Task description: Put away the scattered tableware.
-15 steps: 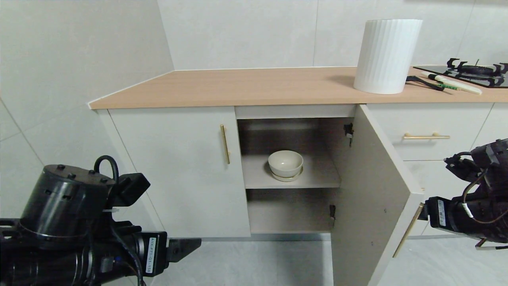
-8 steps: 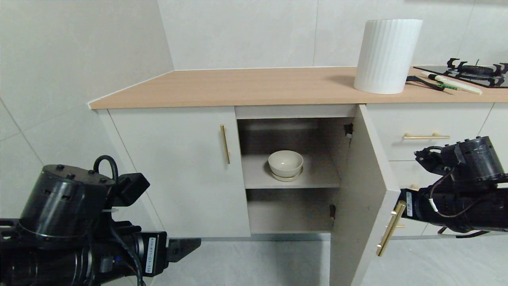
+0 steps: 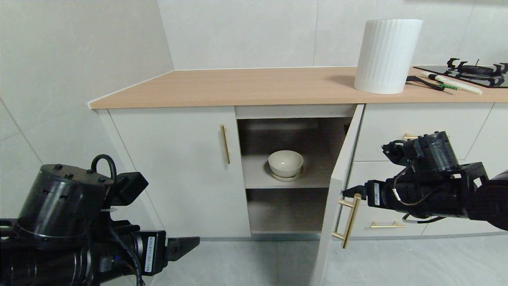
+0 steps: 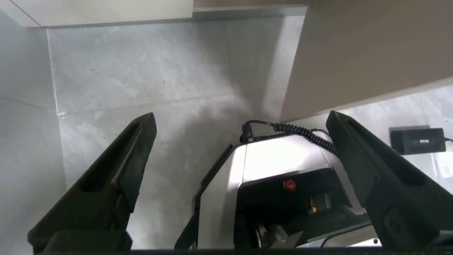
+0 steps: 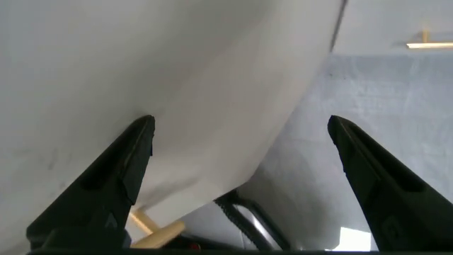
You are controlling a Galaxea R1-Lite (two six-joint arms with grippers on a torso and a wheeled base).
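A cream bowl point(image 3: 285, 163) is sitting on a small plate point(image 3: 278, 177) on the middle shelf point(image 3: 319, 178) of an under-counter cabinet, so the tableware looks already stowed. The cabinet door point(image 3: 345, 155) is standing partly open. The right gripper point(image 3: 348, 192) is hanging just beside the top of the door's gold handle point(image 3: 347, 220), its fingers point(image 5: 131, 166) spread wide and gripping nothing. It seems placed to press the door closed rather than pull it. The left gripper point(image 3: 183, 246) is hovering low over the floor tiles point(image 4: 177, 71), well apart from the cabinet. Its fingers are also spread and empty, and it is likely being kept clear of the door's path.
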